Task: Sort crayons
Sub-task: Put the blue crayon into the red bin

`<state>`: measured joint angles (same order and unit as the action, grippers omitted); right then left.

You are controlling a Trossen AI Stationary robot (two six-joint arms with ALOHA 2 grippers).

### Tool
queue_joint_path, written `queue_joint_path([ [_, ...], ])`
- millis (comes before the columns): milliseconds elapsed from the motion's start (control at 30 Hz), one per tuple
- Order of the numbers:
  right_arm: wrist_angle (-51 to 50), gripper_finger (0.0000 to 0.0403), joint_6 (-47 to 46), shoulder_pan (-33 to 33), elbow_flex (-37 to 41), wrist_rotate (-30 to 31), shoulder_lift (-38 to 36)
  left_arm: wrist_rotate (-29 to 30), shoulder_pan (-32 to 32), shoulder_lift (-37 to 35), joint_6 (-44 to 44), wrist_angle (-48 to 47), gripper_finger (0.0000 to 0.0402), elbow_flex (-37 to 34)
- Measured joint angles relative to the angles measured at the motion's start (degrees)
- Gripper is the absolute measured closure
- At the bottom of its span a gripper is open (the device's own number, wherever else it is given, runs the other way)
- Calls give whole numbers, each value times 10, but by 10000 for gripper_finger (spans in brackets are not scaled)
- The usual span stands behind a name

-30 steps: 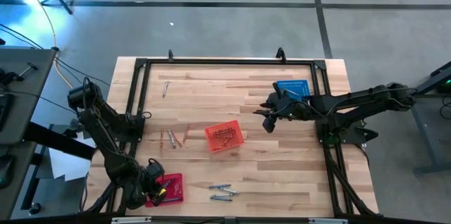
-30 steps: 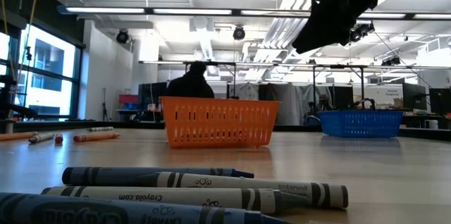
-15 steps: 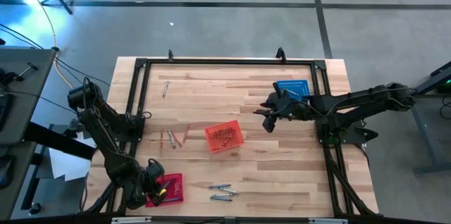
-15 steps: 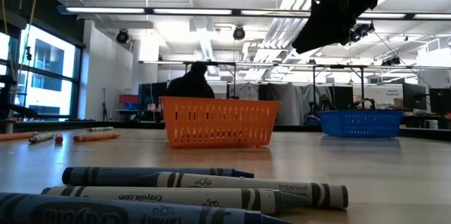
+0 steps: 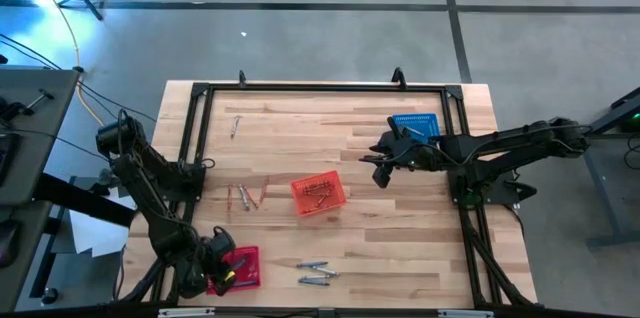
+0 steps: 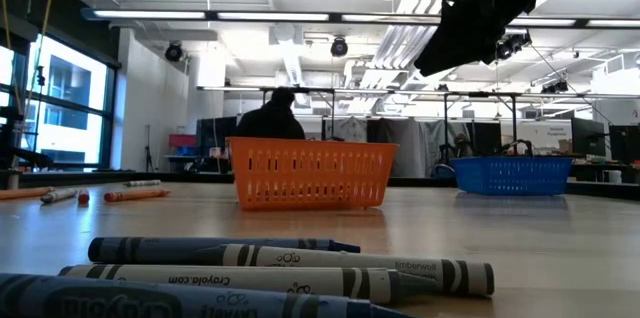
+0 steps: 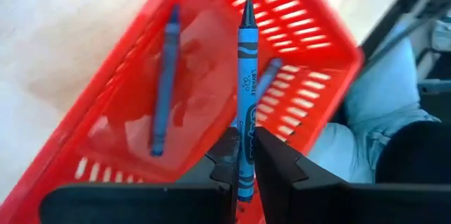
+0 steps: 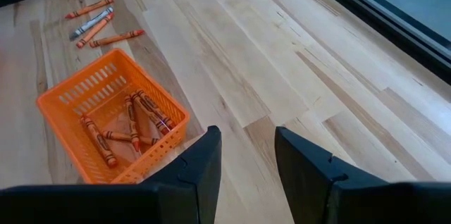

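My left gripper [image 7: 240, 159] is shut on a blue crayon [image 7: 244, 76] over the red mesh basket [image 7: 303, 90] at the table's near left [image 5: 243, 266]. Two more blue crayons [image 7: 163, 83] lie in that basket. My right gripper [image 8: 244, 164] is open and empty, above the table right of centre [image 5: 380, 170]. An orange basket [image 5: 318, 195] with several orange crayons [image 8: 134, 122] rests on the table's middle. Several blue and grey crayons [image 5: 317, 273] lie near the front edge, close up in the low view [image 6: 280, 268]. My left gripper pinches the blue crayon near its blunt end [image 7: 244, 139] between its two fingers. The crayon runs lengthwise out past the fingertips, its pointed tip [image 7: 247, 5] away from the gripper. It is lifted clear above the red basket's floor.
A blue basket [image 5: 415, 125] stands at the far right, beside my right arm. Several orange and grey crayons [image 5: 246, 196] lie left of the orange basket, and one crayon [image 5: 234, 126] lies at the far left. A black frame [image 5: 200, 138] borders the table. A person [image 6: 268, 118] sits in the room behind.
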<state>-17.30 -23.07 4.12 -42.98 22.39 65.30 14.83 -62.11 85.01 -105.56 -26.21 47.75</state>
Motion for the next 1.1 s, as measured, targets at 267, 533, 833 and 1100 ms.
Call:
queue_joint_path([
  [267, 0, 274, 0, 0, 0, 0, 0, 62, 6, 8, 10, 0, 373, 1],
  [533, -4, 274, 26, 0, 0, -7, 0, -3, 24, 38, -33, 8, 373, 1],
  [833, -5, 274, 26, 0, 0, -15, 0, -31, 37, 43, -28, 24, 373, 0],
  [1100, -5, 274, 26, 0, 0, -16, 0, -28, 49, 43, -29, 36, 373, 0],
])
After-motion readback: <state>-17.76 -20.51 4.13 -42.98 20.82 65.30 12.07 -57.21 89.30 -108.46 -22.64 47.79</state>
